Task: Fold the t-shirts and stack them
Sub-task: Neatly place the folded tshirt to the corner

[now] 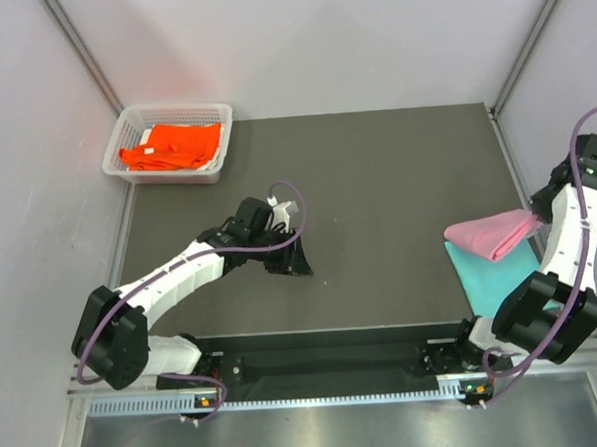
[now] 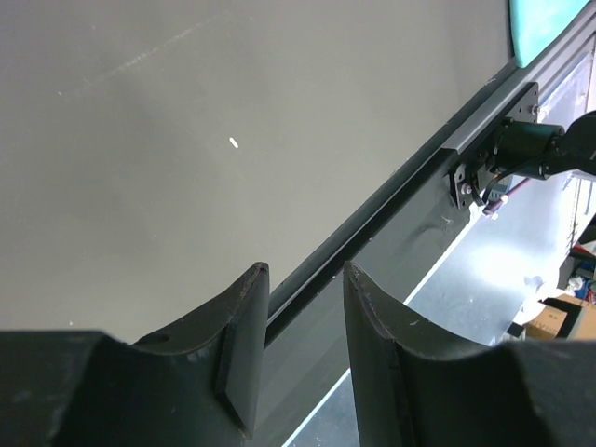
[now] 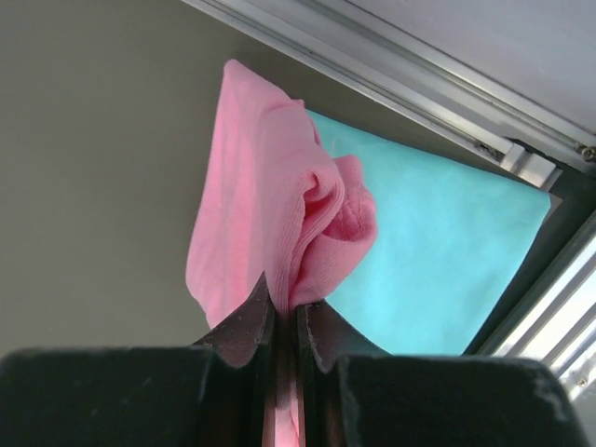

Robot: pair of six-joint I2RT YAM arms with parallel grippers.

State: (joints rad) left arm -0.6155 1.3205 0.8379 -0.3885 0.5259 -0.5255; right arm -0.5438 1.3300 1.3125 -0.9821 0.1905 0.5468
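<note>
Gripping pink t-shirt (image 3: 265,214) tight, right end effector (image 3: 284,312) is dangling it over teal t-shirt (image 3: 438,261) edge; left end effector (image 2: 304,270) is hovering half-open, empty.

Pink t-shirt (image 1: 491,235): I see it bunched at 3 o'clock, held at my right arm (image 1: 569,224).
Teal t-shirt (image 1: 482,279): flat beneath it, 4 o'clock.
Orange t-shirt (image 1: 171,147): in the basket (image 1: 176,108), 10 o'clock.
Left gripper (image 1: 295,262): near centre.

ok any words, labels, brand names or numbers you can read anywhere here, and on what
No text can be read in any view.
Small white patch, maybe a tag, on the orange t-shirt in the basket: too small to read.
Pink t-shirt and teal t-shirt: plain, no print showing.
Cardboard box at the edge of the left wrist view: blurred, nothing legible.
</note>
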